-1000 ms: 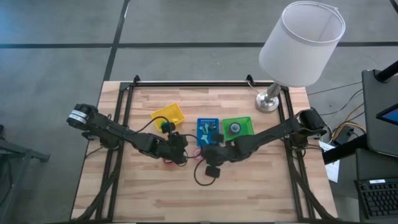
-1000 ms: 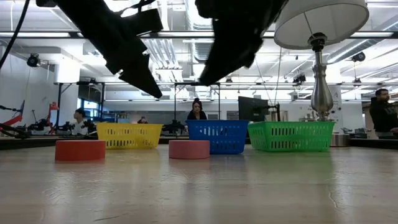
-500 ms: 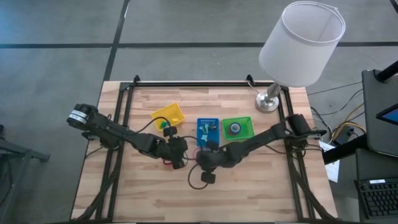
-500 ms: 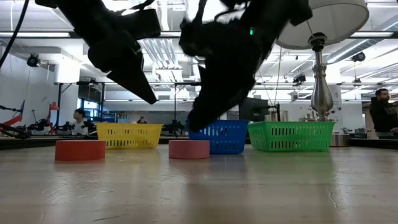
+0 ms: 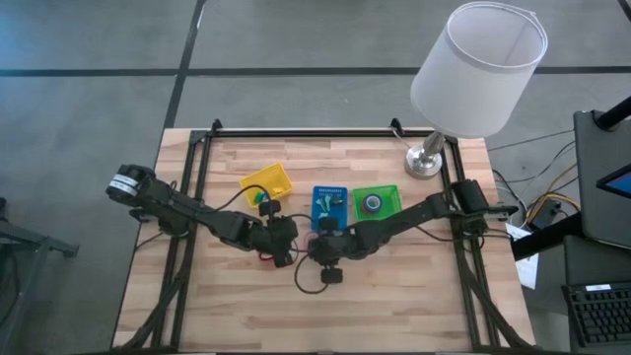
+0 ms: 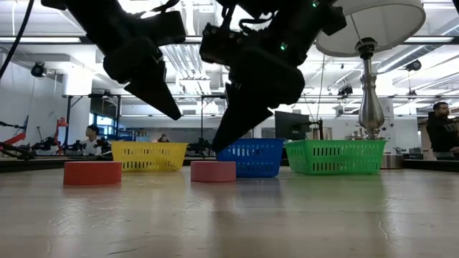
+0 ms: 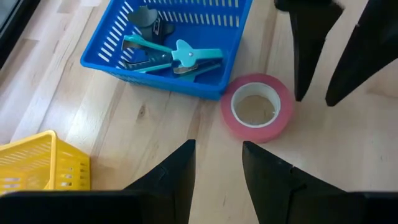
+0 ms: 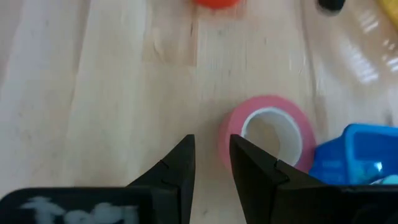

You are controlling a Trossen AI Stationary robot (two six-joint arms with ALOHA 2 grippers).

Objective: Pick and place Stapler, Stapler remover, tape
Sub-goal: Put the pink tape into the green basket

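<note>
A pink tape roll (image 7: 258,107) lies flat on the table just in front of the blue basket (image 7: 124,59), which holds a teal stapler remover (image 7: 177,56). A red tape roll (image 6: 92,173) lies flat nearer the left side. My right gripper (image 8: 211,149) is open and hangs low over the pink tape (image 8: 270,134); its fingers (image 7: 305,56) stand beside the roll's rim. My left gripper (image 7: 217,165) is open and hovers above the table (image 5: 281,242), between the two rolls, pointing at the pink one. My right gripper comes slanting down from the table's right, with one fingertip (image 7: 298,93) close by the pink tape's outer rim (image 7: 287,102). I cannot tell whether it touches the roll, which lies flat on the table.
A yellow basket (image 5: 266,181), the blue basket (image 5: 330,205) and a green basket (image 5: 377,201) with a roll inside stand in a row at mid-table. A lamp (image 5: 426,163) stands at the far right. Bare wood lies toward the near edge. People show beyond the table.
My right gripper has swung toward the table's left and come down, from high over the blue basket's front to just above the pink tape. My left gripper has sunk slightly and stayed between the rolls.
</note>
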